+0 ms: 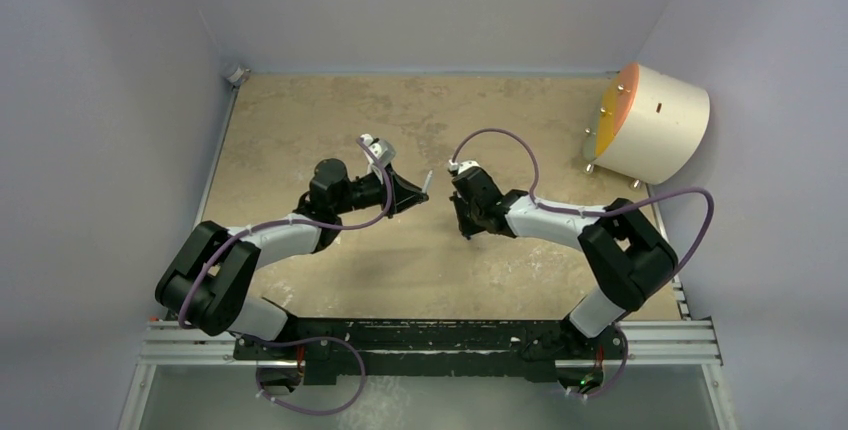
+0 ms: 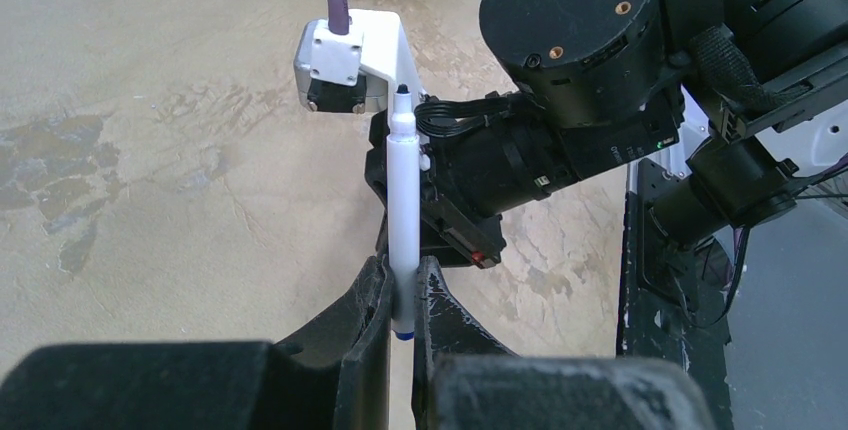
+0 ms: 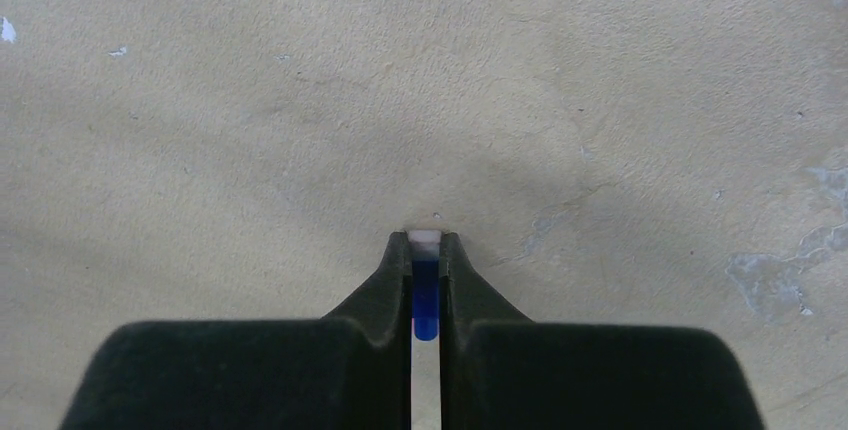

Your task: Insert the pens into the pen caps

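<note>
Clamping a white pen (image 2: 403, 200) near its blue-ended base, the left gripper (image 2: 400, 295) has both fingers pressed onto the barrel. The pen's dark tip projects out sideways from the fingertips, close to the right arm (image 2: 600, 50). The right gripper (image 3: 425, 250) is pinched almost together on a blue pen cap (image 3: 425, 300), which sits between its fingers just behind the tips, over the tan table (image 3: 600, 100).

Tan blotchy desk (image 1: 420, 270). Cream drum (image 1: 662, 115), orange face, at its far right edge. Small grey object (image 1: 237, 74), far left corner.
</note>
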Controlling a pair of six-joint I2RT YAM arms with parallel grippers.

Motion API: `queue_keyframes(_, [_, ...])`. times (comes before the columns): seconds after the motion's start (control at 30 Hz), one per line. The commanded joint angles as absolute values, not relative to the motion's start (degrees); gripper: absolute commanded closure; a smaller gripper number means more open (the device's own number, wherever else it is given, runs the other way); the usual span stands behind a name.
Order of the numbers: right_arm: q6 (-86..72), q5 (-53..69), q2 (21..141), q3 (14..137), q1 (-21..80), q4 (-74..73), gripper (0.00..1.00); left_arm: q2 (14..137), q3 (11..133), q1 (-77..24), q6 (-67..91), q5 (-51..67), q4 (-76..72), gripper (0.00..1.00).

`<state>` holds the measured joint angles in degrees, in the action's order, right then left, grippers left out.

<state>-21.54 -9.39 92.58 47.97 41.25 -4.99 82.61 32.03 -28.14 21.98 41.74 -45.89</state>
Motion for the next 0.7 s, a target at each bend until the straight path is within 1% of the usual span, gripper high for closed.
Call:
queue_keyframes(0.0, [-23.34, -6.03, 90.05, 48.20, 41.49, -6.27, 1.00, 81.07, 31.83, -27.77, 23.19, 42.10, -50.48, 1.00])
queue_keyframes(0.17, [-23.34, -2.06, 82.19, 47.90, 40.05, -2.13, 1.00, 81.32, 30.84, -27.70, 27.00, 42.59, -56.65, 1.00])
queue_keyframes(0.23, [-23.58, 0.39, 78.36, 47.68, 38.70, 1.09, 1.00, 82.20, 29.75, -27.69, 31.01, 42.60, -63.01, 1.00])
queue_keyframes(0.53, [-25.92, 1.91, 64.78, 46.74, 35.26, 20.97, 1.00, 90.27, 26.78, -30.27, 54.24, 40.59, -98.15, 1.00])
queue_keyframes(0.67, [-27.00, 4.82, 62.50, 46.50, 33.52, 30.17, 1.00, 91.29, 27.35, -34.19, 53.19, 38.90, -98.49, 1.00])
